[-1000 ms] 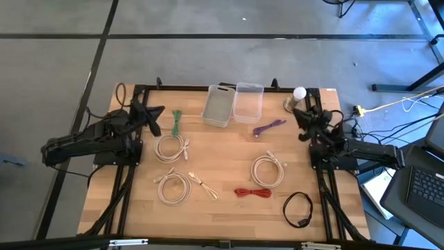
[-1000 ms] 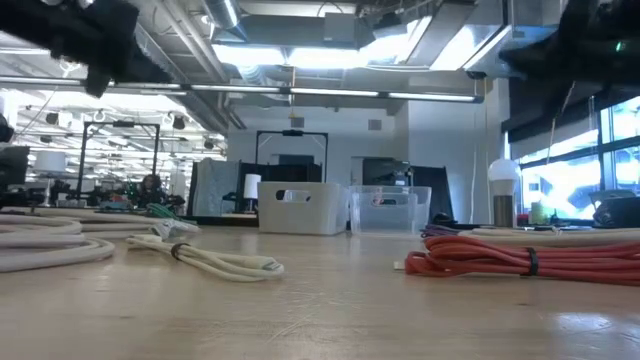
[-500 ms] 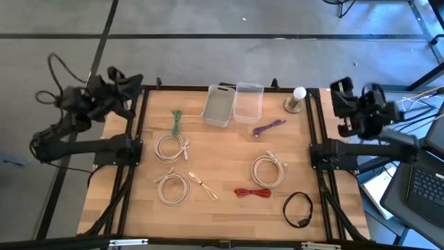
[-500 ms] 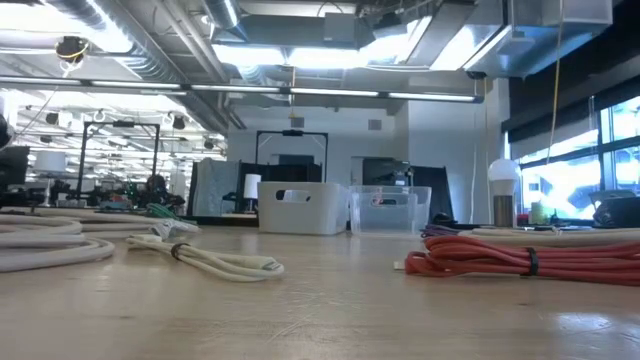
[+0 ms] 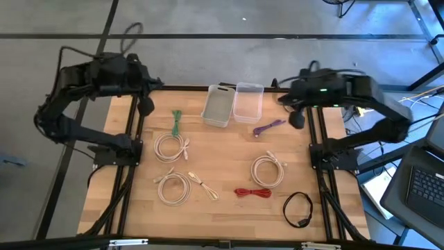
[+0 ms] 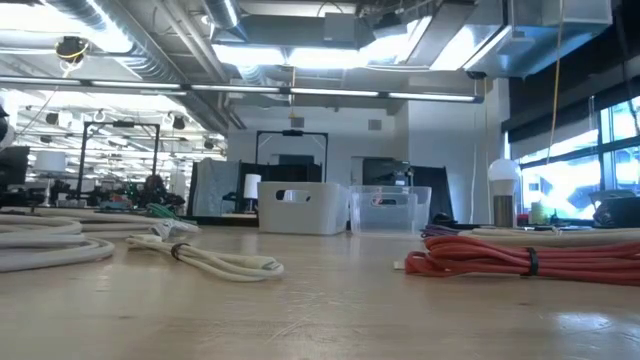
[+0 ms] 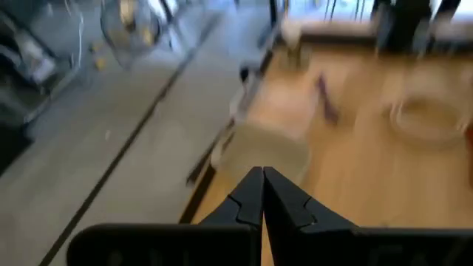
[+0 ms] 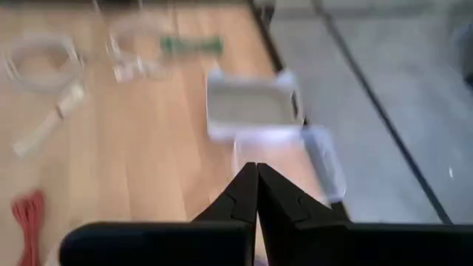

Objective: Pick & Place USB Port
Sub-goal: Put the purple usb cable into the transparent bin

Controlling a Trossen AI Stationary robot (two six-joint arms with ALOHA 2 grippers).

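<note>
The table point(image 5: 229, 167) is pale planked wood in a black metal frame, and I take the white bin point(image 5: 218, 105) at its far edge as my marker. That bin is an opaque rectangular plastic tub with a handle slot; touching its right side stands a clear bin point(image 5: 248, 102) of the same shape. Left of the white bin lies a green cable point(image 5: 176, 122), bundled thin and straight. Nearer, left of it, is a white coil point(image 5: 171, 147), round and rubbery, with a second white coil point(image 5: 175, 187) nearer still and a loose cream cable point(image 5: 202, 185) just beside that. Right of the clear bin lies a purple cable point(image 5: 268, 127), short and kinked. Well nearer than the white bin and to its right sit a third white coil point(image 5: 268, 170), a red cable point(image 5: 253, 192) tied tight with a black band, and a black cable point(image 5: 298, 209) looped in an oval.

The left gripper point(image 5: 146, 105) hangs over the table's left rail, left of the white bin, fingers pressed together on nothing. The right gripper point(image 5: 297, 119) hangs near the right rail, beyond the purple cable, fingers likewise pressed together and empty.

Half a second back both arms were folded outside the frame; now they arch inward over the far corners. The cables lie as before.
</note>
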